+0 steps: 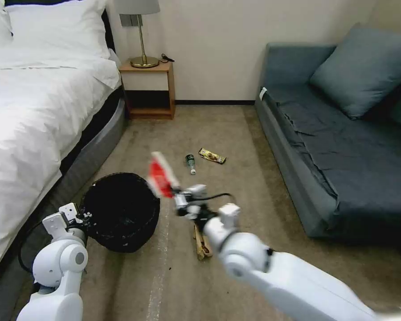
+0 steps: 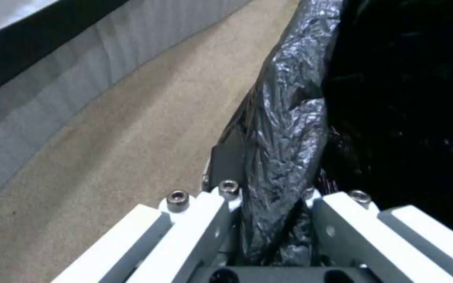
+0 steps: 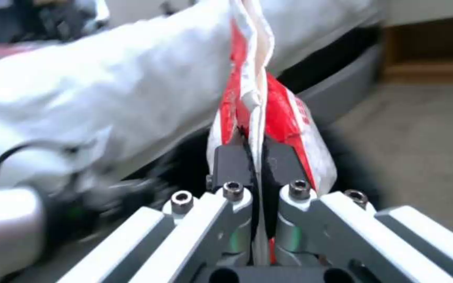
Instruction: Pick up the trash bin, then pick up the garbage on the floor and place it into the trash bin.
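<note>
Beige carpet floor lies between bed and sofa. Left pincer, low beside the bed, is clamped on the trash bin rim (black liner pinched in). Right pincer, arm stretched forward, grips the red-and-white carton just beside the bin; best carry it fully over the opening before letting go.
</note>
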